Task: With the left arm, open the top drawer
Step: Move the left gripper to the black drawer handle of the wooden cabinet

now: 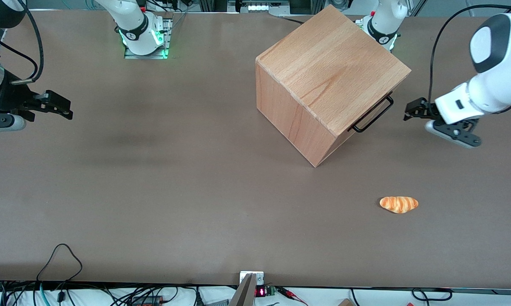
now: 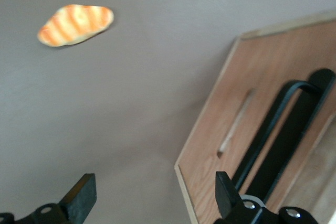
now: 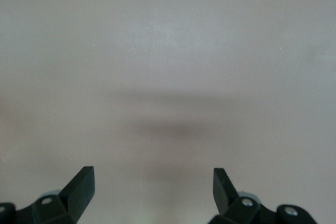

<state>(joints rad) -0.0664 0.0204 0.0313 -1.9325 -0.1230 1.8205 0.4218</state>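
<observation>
Your top drawer (image 1: 368, 111) sits shut in the wooden box (image 1: 332, 72), handle (image 1: 373, 114) untouched (bread roll (image 1: 398, 204) on the bench (image 1: 153, 191) nearer the camera than the box); the gripper (image 1: 412, 110) hangs beside that handle, fingers (image 2: 81, 195) released, so reach, grasp and pull all remain.

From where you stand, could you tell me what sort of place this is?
Most likely a robotics lab bench: arms bolted to a brown table, the left arm's gripper open in front of a wooden drawer box, a toy bread roll, and cables along the edge.
</observation>
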